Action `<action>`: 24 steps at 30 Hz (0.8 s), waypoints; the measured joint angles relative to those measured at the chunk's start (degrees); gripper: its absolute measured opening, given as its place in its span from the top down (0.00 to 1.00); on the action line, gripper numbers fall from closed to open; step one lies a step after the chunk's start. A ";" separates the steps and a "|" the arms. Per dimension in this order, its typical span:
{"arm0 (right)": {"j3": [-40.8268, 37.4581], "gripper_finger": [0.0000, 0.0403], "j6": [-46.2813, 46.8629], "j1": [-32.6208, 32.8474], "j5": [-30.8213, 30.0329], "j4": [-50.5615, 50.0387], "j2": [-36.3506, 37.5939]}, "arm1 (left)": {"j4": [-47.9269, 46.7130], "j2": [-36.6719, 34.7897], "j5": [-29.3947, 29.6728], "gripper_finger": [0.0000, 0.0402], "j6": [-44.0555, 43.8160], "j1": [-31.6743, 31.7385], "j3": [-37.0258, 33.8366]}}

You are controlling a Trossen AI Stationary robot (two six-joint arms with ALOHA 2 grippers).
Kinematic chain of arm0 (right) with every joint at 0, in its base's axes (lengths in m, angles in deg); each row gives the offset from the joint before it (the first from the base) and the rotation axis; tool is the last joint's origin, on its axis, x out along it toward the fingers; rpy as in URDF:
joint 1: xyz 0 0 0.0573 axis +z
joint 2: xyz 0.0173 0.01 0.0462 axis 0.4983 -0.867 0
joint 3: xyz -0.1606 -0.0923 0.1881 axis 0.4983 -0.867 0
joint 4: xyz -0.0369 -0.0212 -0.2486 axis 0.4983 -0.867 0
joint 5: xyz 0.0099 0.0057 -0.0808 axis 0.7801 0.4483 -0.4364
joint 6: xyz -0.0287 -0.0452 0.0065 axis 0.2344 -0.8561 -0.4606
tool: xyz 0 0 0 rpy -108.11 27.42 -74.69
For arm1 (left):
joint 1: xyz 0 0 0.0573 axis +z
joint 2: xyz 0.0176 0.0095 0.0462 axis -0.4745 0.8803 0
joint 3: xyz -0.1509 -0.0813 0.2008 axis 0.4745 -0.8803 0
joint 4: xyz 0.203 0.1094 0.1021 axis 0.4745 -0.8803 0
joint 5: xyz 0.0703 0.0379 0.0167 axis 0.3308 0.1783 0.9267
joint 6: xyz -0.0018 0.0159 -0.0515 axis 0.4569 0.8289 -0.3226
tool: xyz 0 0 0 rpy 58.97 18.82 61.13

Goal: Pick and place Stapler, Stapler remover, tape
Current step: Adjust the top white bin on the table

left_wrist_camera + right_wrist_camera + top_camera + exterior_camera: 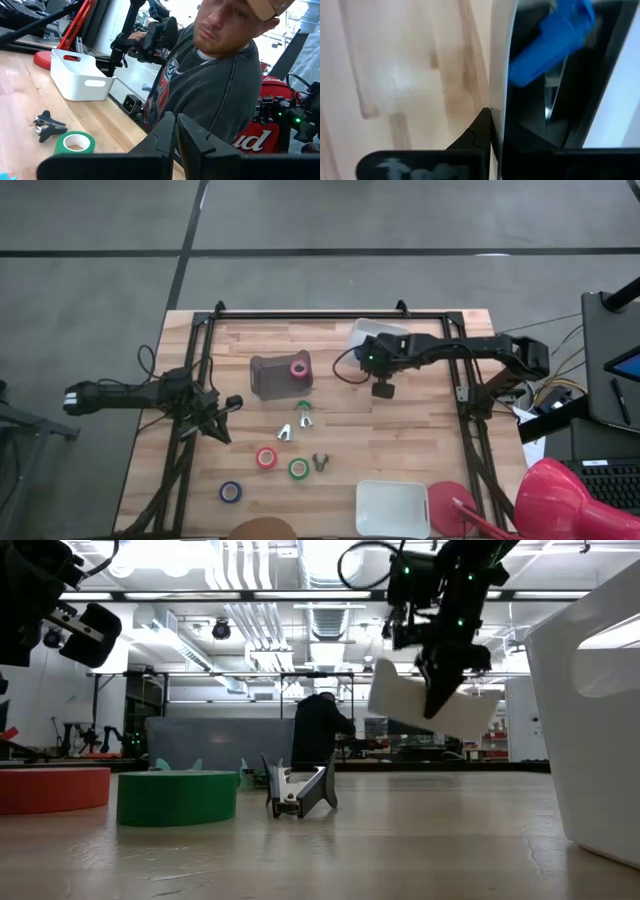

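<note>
— Step in hand?
— Looked like the stapler's. Saw the right gripper (437, 690) clamped shut on the thin wall of a white bin (400, 700). Held that bin clear of the table, tilted.
— Saw the stapler itself?
— Made out only a blue thing (550, 40) inside the bin, just past the fingertips. Took it for the stapler; could not tell for sure.
— And the other arm?
— Found the left gripper (228, 406) waiting, well apart from the right one. Kept its fingers pressed together on nothing.
— Placed the tape anywhere?
— Spotted the pink roll (298, 367) in a grey box (268, 380), near the right gripper, on the side toward the left one. Saw the red roll (266, 457), green roll (298, 468) and blue roll (231, 492) flat on the table, apart from one another, closer to the left gripper than to the right. Judged those three not yet handled.
— Removers?
— Noted a remover (302, 416) loose on the table between the two grippers, with two more near it. Touched by neither gripper.
— Next move?
— Called, by my guess, for a firm pinch on that thin wall and a slow, steady carry. Needed either a level set-down or a careful tip, so as not to let the blue thing slide out early. Could not tell where the bin was bound.
</note>
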 joint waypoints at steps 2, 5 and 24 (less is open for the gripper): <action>-0.06 0.98 0.33 -1.12 1.39 -0.89 -1.06 | 0.02 0.00 0.00 0.94 0.00 0.00 -0.01; -0.31 0.98 0.03 -2.63 8.12 -1.33 -2.98 | 0.02 0.00 0.00 0.94 0.00 0.00 0.01; -0.37 0.98 36.25 -8.85 4.13 21.91 -9.02 | 0.04 0.01 0.00 0.94 0.00 0.00 -0.01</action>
